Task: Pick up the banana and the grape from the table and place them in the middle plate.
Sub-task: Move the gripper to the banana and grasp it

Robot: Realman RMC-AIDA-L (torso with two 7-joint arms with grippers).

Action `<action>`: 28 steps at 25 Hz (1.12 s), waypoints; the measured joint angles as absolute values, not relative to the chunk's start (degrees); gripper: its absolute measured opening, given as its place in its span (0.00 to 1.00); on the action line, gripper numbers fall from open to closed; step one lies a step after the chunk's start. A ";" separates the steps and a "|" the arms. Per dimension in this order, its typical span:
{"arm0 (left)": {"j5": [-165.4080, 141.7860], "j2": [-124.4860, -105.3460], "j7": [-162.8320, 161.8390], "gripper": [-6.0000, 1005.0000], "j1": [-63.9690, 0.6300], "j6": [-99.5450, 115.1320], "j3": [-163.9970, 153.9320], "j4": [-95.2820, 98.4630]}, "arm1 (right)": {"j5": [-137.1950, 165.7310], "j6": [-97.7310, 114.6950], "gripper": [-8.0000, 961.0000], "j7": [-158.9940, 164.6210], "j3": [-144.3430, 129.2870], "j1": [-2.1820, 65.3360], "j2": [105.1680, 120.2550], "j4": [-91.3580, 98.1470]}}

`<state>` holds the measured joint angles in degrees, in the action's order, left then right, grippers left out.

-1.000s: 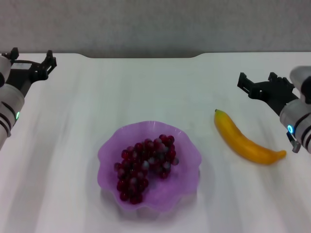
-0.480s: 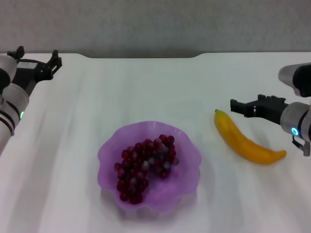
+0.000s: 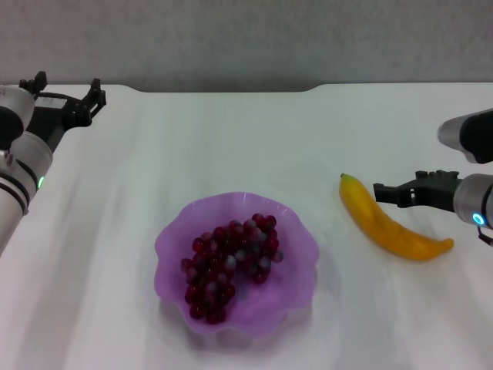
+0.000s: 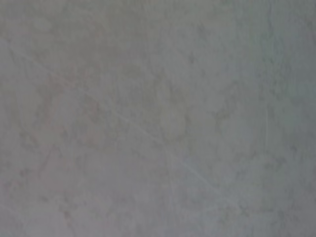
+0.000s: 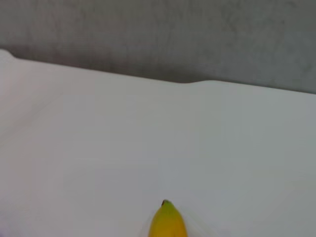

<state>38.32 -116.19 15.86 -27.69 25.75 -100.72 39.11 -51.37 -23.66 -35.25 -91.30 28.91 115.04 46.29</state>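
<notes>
- The table [image 3: 231,139] is big and white.
- The grape [image 3: 231,266] is seen inside the plate [image 3: 300,285].
- The banana [image 3: 385,223] is left on the table, smooth and firm; its middle should be held.
- The right gripper [image 3: 385,193] is open above it.
- The left gripper [image 3: 68,96] is open, far away.

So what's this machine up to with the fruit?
It is putting fruit into the purple plate. The grapes already lie in it. The banana is still on the white table, to the plate's right. The right hand is close over the banana's middle, not gripping it; it is open. The left hand is off at the table's far left corner, holding nothing.
</notes>
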 joint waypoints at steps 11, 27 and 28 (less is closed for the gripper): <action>38.56 -116.23 15.73 0.89 -28.20 25.72 -101.24 38.99 | -52.54 -22.77 0.92 -35.04 -97.46 30.35 115.65 44.58; 38.76 -116.28 15.10 0.89 -28.06 25.66 -101.25 39.11 | -56.52 -20.77 0.92 -35.05 -99.66 29.94 115.59 40.91; 38.76 -116.28 15.10 0.89 -28.06 25.66 -101.25 39.11 | -56.52 -20.77 0.92 -35.05 -99.66 29.94 115.59 40.91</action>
